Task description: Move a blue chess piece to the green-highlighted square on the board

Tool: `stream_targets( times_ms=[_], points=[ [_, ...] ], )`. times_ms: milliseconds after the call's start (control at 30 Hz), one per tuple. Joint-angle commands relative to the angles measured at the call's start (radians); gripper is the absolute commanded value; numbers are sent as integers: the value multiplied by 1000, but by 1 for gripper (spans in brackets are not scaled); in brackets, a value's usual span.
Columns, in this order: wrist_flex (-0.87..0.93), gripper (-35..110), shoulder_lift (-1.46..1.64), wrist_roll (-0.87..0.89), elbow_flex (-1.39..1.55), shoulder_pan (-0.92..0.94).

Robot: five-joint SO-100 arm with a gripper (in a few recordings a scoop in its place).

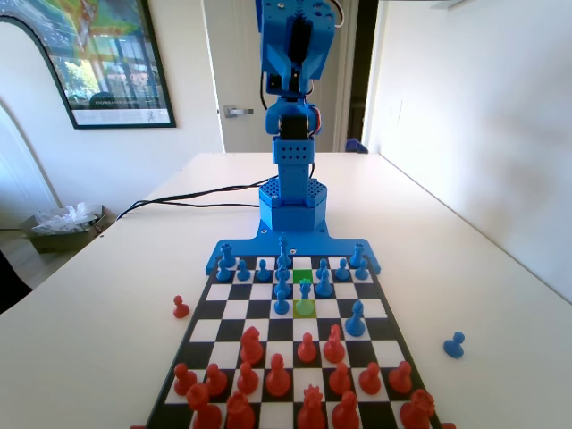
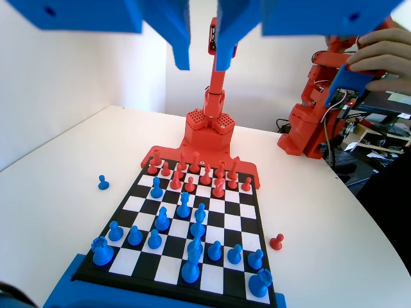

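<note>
Up high over the black-and-white checkered board (image 2: 221, 221), the blue gripper (image 2: 202, 54) hangs shut, empty, with a small blue plastic pawn (image 1: 305, 288) beside the bright green square (image 1: 303, 276).

A white table (image 1: 465, 268) carries everything. The board (image 1: 234, 308) lies flat along its middle, its blue rim toward the far edge in the fixed view. Off the board, a red pawn (image 1: 180, 307) stands on the bare table near the board's left edge, and a blue pawn (image 1: 454, 345) stands farther off its right edge. Black cables (image 1: 192, 192) trail across the table toward its far-left edge.
</note>
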Motion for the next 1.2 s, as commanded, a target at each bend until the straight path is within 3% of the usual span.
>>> stream_targets(
  times_ms=[0,867,1167],
  points=[
    [-15,1,21,-14,-2,2],
    [-28,1,12,51,-26,-6],
    [-46,1,-169,130,-156,-21]
  ],
)
